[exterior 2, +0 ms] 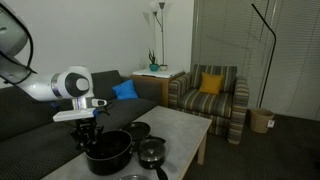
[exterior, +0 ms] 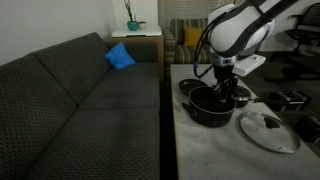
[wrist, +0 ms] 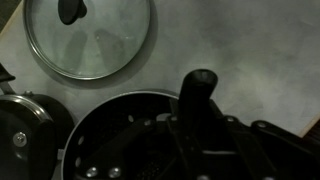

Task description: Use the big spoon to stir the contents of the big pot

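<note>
The big pot [exterior: 205, 115] is wide and black and stands on the pale table; it also shows in an exterior view [exterior 2: 110, 160] and in the wrist view [wrist: 120, 100]. My gripper [exterior: 226, 90] hangs straight over the pot and reaches into it, as an exterior view [exterior 2: 88, 136] also shows. In the wrist view the gripper [wrist: 200, 140] is shut on the thick black handle of the big spoon [wrist: 200, 92]. The spoon's bowl is hidden in the dark inside of the pot.
A round glass lid [exterior: 268, 131] lies on the table beside the big pot, also in the wrist view [wrist: 90, 35]. A smaller black pot [exterior: 190, 86] and a lidded pot [exterior 2: 152, 152] stand close by. A grey sofa [exterior: 80, 100] borders the table.
</note>
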